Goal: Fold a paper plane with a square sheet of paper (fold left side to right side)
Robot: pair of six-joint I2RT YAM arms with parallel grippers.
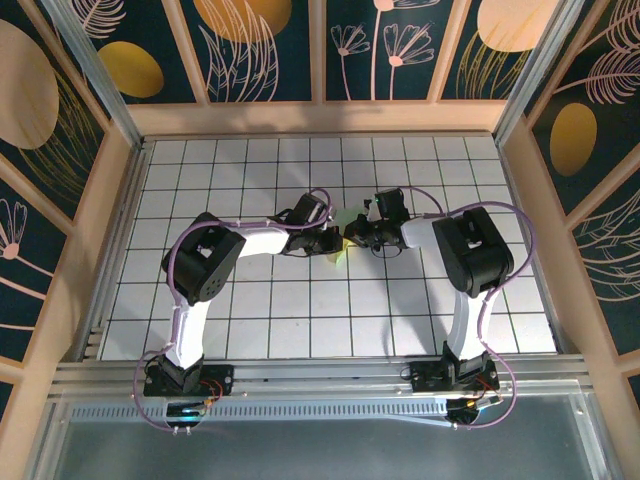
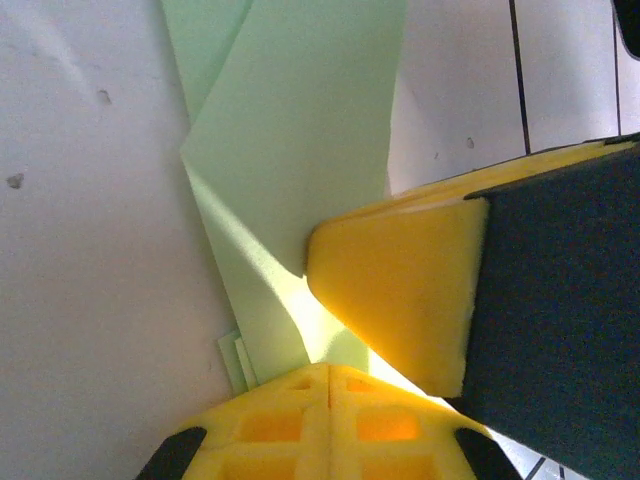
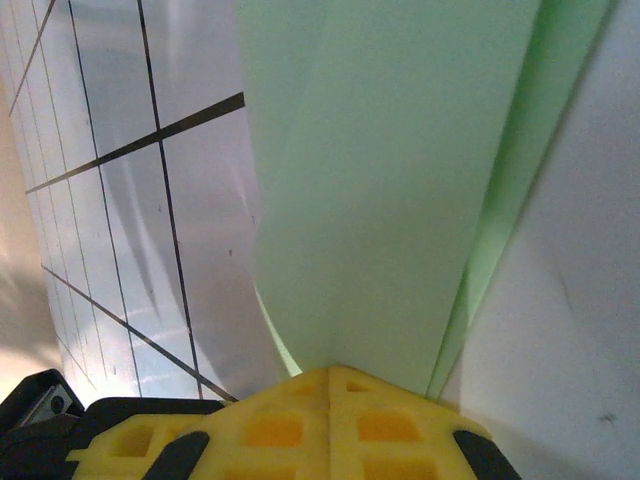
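White grid table (image 1: 300, 310), pale-green paper (image 2: 300, 120), apparently layered

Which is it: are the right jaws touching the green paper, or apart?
Touching. The right wrist view shows the green paper running under the shut right jaws, no gap.

A white grid-tiled desk (image 1: 250, 320) sat inside a pale wooden frame (image 1: 320, 117), walled by dark blue panels (image 1: 260, 50) with gold and pink leaf patterns, with aluminium rails (image 1: 320, 375) along its near edge.
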